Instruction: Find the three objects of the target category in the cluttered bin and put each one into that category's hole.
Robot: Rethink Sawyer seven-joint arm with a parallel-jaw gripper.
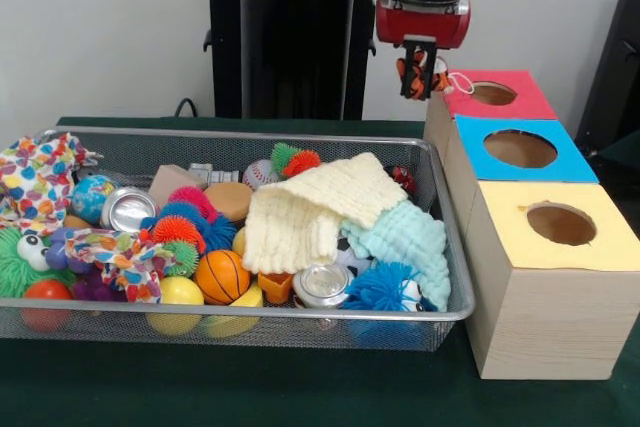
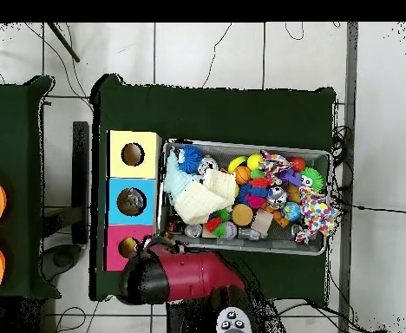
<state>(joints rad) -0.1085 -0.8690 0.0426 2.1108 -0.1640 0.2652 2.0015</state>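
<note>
The silver wire-mesh bin (image 1: pixel 250 135) sits on the green table, full of toys and cloths; in the overhead view its rim (image 2: pixel 241 143) lies right of the boxes. My gripper (image 1: pixel 420 75) hangs above the bin's far right corner, just left of the red-topped box (image 1: pixel 495 95). It is shut on a small orange, black and white toy (image 1: pixel 419 69), held in the air near the red box's round hole. In the overhead view the arm's head (image 2: pixel 144 276) covers the gripper, beside the red box (image 2: pixel 120 251).
A blue-topped box (image 1: pixel 520 149) and a yellow-topped box (image 1: pixel 560 225) stand in a row with the red one, right of the bin. In the bin lie a cream cloth (image 1: pixel 310 212), a mint cloth (image 1: pixel 405 237), a basketball toy (image 1: pixel 221 275) and two cans (image 1: pixel 322 285).
</note>
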